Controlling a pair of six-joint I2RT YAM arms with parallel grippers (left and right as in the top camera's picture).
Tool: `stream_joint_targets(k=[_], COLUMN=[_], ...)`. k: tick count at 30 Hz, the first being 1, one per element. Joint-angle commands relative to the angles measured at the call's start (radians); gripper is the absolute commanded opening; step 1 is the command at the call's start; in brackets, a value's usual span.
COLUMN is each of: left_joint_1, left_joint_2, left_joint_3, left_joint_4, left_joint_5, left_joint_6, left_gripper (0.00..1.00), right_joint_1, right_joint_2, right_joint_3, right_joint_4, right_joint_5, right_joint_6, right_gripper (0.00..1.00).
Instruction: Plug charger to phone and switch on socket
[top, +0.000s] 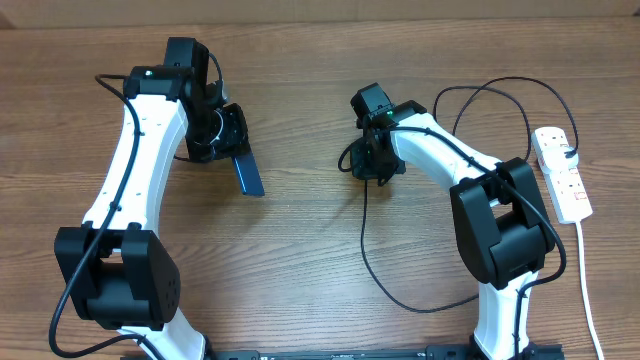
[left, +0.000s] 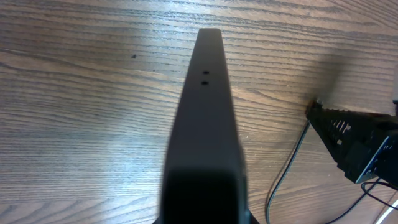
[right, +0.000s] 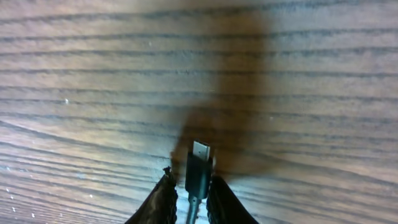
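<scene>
My left gripper (top: 228, 140) is shut on the phone (top: 247, 172), holding its blue body off the table and slanted toward the middle. In the left wrist view the phone (left: 205, 124) runs edge-on away from me, with two small holes in its dark edge, and it hides the jaws. My right gripper (top: 368, 160) is part open around the charger (top: 365, 235) at its connector tip (right: 198, 169), which sticks out forward between the two black fingers (right: 163, 199) just above the wood. The white socket (top: 563, 175) lies at the far right.
The charger's black cable loops from the right gripper toward the front edge, then round behind the right arm to the socket's far end. The socket's white cord (top: 590, 300) trails to the front right. The right gripper (left: 357, 146) shows at the right of the left wrist view.
</scene>
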Motion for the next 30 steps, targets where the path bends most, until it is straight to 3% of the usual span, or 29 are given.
stream_joint_targets(k=[1, 10, 17, 21, 27, 30], left_joint_1=[0.003, 0.003, 0.003, 0.003, 0.003, 0.006], left_joint_2=[-0.015, -0.015, -0.015, -0.015, -0.015, -0.015], left_joint_3=[0.014, 0.014, 0.014, 0.014, 0.014, 0.014], left_joint_4=[0.0, 0.0, 0.003, 0.003, 0.008, 0.024], left_joint_5=[0.0, 0.0, 0.001, 0.001, 0.022, 0.115], left_joint_6=[0.016, 0.017, 0.016, 0.016, 0.042, 0.075], left_gripper=[0.04, 0.04, 0.04, 0.04, 0.04, 0.04], right_joint_1=[0.005, 0.006, 0.006, 0.006, -0.023, -0.047], right_joint_2=[0.012, 0.012, 0.012, 0.011, -0.038, -0.099], right_joint_3=[-0.007, -0.04, -0.043, -0.043, -0.027, -0.026], right_joint_4=[-0.002, 0.007, 0.01, 0.013, 0.017, 0.02], right_joint_5=[0.006, 0.006, 0.003, -0.026, -0.33, -0.496], right_joint_6=[0.002, 0.011, 0.011, -0.008, -0.066, -0.153], right_gripper=[0.18, 0.16, 0.05, 0.04, 0.04, 0.04])
